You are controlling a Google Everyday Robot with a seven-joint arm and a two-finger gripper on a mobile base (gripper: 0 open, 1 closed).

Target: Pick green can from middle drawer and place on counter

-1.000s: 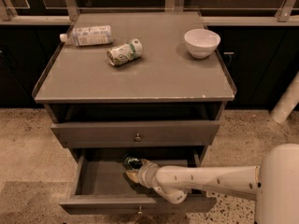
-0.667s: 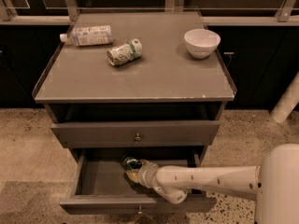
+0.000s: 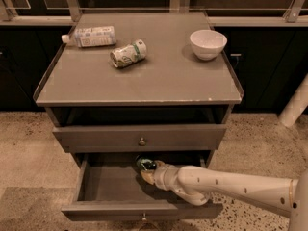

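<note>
The middle drawer is pulled open below the closed upper drawer. The green can is inside it near the back, at the middle. My gripper reaches in from the right, with its cream arm over the drawer's right half. It is shut on the green can, which sits at its tip just above the drawer floor. The grey-brown counter is the cabinet's top.
On the counter lie a white-labelled plastic bottle at the back left and a pale cream-and-green can beside it. A white bowl stands at the back right. Speckled floor surrounds the cabinet, with dark cabinets behind.
The gripper and the green can have shifted slightly right and up together inside the drawer. Nothing on the counter has moved.
</note>
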